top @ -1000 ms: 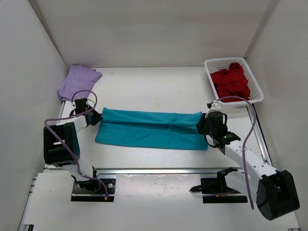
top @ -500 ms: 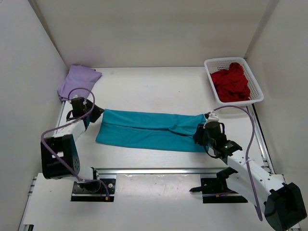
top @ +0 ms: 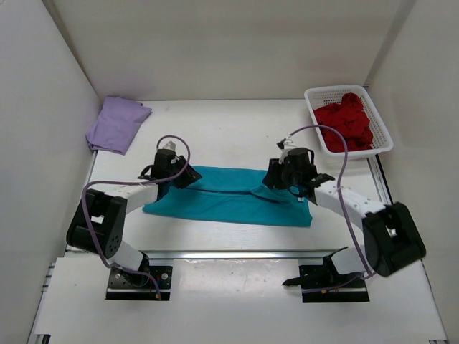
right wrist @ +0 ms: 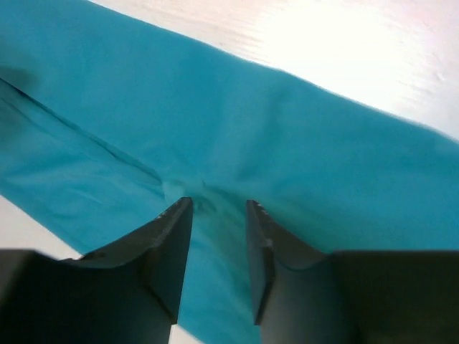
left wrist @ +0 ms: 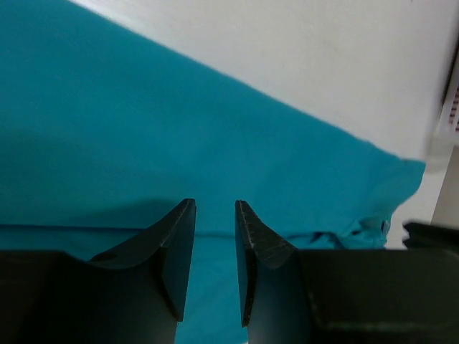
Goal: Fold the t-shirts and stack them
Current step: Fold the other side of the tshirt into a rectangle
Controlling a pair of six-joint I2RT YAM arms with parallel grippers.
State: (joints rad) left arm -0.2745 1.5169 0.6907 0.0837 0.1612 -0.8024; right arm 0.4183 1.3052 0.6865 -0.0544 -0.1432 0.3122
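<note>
The teal t-shirt (top: 222,202) lies on the table as a long flat strip, folded lengthwise. My left gripper (top: 188,177) hovers over its left part, fingers open, with only teal cloth (left wrist: 215,122) showing below the gap (left wrist: 215,204). Over the shirt's right part, near a bunched crease, my right gripper (top: 272,179) is also open (right wrist: 219,203) above the teal fabric (right wrist: 301,143). Neither gripper holds anything. At the back left lies the lavender t-shirt (top: 117,123), folded. The dark red t-shirt (top: 346,120) is crumpled in the basket.
A white mesh basket (top: 336,88) stands at the back right against the wall. White walls close in the table on three sides. A metal rail (top: 229,254) runs along the near edge, in front of the arm bases.
Both grippers let go of the teal shirt's ends and opened. Both arms moved inward along the strip, the left one rightward, the right one leftward and back.
</note>
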